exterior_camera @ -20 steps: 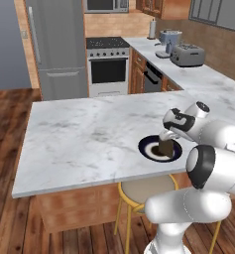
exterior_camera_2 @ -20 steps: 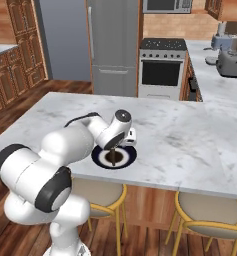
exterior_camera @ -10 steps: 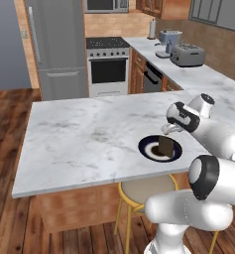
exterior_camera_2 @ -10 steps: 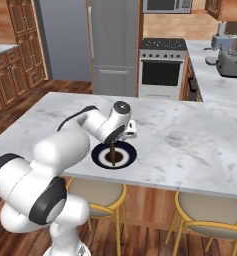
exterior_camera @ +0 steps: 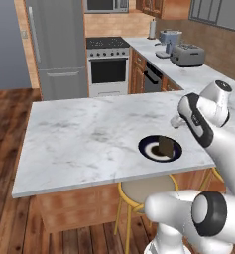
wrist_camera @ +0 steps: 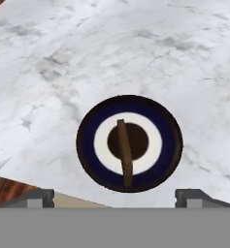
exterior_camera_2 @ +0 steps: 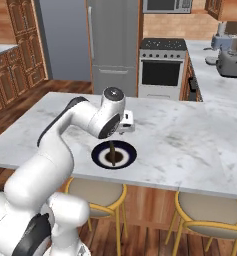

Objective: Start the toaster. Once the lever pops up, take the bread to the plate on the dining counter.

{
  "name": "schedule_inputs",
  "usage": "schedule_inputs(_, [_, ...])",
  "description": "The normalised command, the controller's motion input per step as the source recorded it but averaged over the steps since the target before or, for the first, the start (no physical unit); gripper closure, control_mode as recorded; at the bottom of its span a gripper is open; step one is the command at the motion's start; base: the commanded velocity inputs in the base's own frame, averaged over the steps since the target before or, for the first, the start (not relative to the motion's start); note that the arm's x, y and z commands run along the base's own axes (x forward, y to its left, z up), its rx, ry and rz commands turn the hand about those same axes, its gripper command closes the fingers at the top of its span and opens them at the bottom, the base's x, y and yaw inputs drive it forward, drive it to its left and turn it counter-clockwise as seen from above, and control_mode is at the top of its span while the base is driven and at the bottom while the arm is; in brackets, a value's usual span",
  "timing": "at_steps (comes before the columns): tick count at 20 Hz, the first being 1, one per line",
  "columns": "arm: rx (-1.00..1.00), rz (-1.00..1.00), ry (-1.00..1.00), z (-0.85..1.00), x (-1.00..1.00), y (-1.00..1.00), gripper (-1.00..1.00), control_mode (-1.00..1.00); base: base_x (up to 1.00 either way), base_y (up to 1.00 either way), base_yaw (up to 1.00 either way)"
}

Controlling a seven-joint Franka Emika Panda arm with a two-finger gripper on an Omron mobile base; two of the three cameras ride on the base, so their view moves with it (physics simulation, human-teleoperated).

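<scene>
Change since earlier frames: the gripper (exterior_camera: 177, 120) stands higher above the plate (exterior_camera: 149, 149) than a second ago, the arm having drawn up and back; plate and bread sit where they did.
Gripper state: jaws spread wide, pinching nothing; in the hand view both finger tips (wrist_camera: 38, 195) stand far apart at the lower corners of the frame.
Gripper position: right of centre in the left base view, above and just right of the plate; centre of the right base view, above the plate.
Bread (exterior_camera: 164, 146): standing on edge on the plate, upright, clear of the gripper; seen edge-on as a thin brown strip in the hand view (wrist_camera: 124, 152).
Plate location: near the front edge of the dining counter (exterior_camera: 84, 134), centre-right of the left base view; centre of the hand view (wrist_camera: 170, 140).
Toaster (exterior_camera: 187, 55): upper right of the left base view, on the far worktop, well apart from the arm.
Espresso machine (exterior_camera: 169, 41): just behind the toaster.
</scene>
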Motion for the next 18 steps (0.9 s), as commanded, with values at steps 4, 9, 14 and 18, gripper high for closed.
schedule_inputs(4, [0.0, -0.15, 0.0, 0.56, -0.96, 0.0, -1.0, -1.0, 0.0, 0.0, 0.0])
schedule_inputs(9, [-0.04, -0.21, -0.01, 0.48, -0.77, 0.1, -1.0, -1.0, 0.0, 0.0, 0.0])
schedule_inputs(14, [-0.08, -0.2, -0.05, 0.46, -0.56, 0.38, -1.0, -1.0, 0.0, 0.0, 0.0])
schedule_inputs(18, [-0.07, -0.11, -0.07, 0.4, -0.48, 0.49, -1.0, -1.0, 0.0, 0.0, 0.0])
